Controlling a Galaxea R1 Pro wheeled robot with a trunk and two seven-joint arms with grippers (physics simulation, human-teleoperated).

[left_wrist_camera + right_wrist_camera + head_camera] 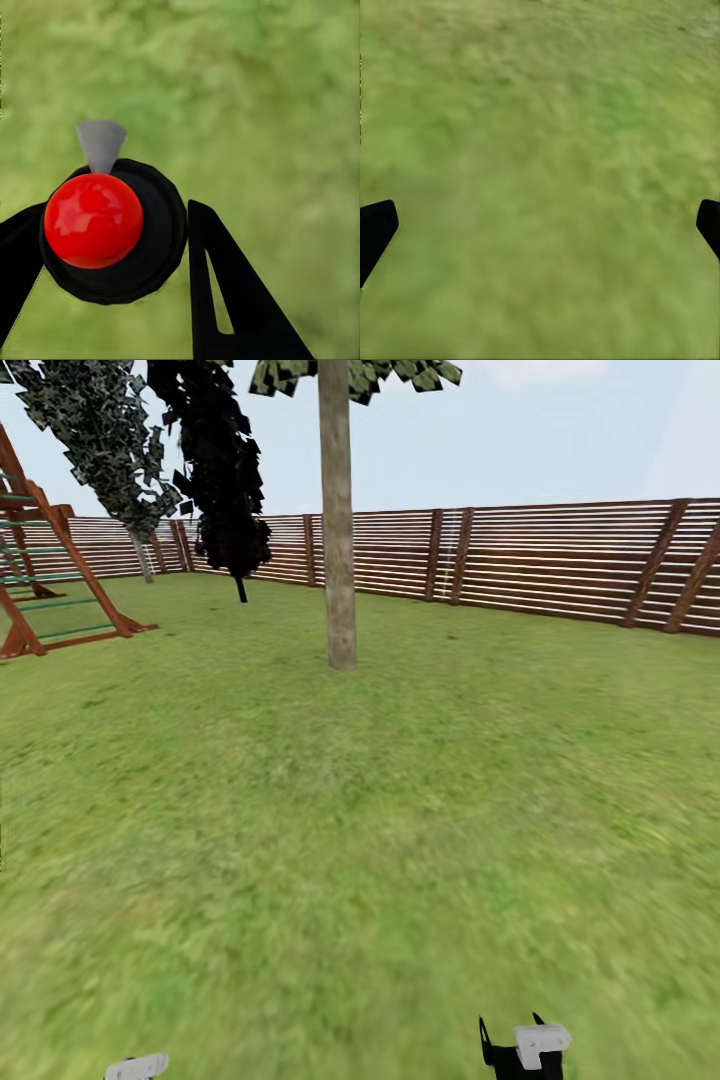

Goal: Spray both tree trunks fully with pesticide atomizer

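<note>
The left pincer [112,262] grips the atomizer [112,232], seen from above: red cap, black body, grey nozzle, the rest hidden. The right pincer [540,225] is spread wide and empty above the grass [540,112]; its fingertips are cut off at the edges. Ahead stands a trunk [338,540], crown cropped. Beyond runs the fence [560,560].

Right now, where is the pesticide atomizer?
The pesticide atomizer sits between the left gripper's fingers in the left wrist view, red top toward the camera, grass behind it.
</note>
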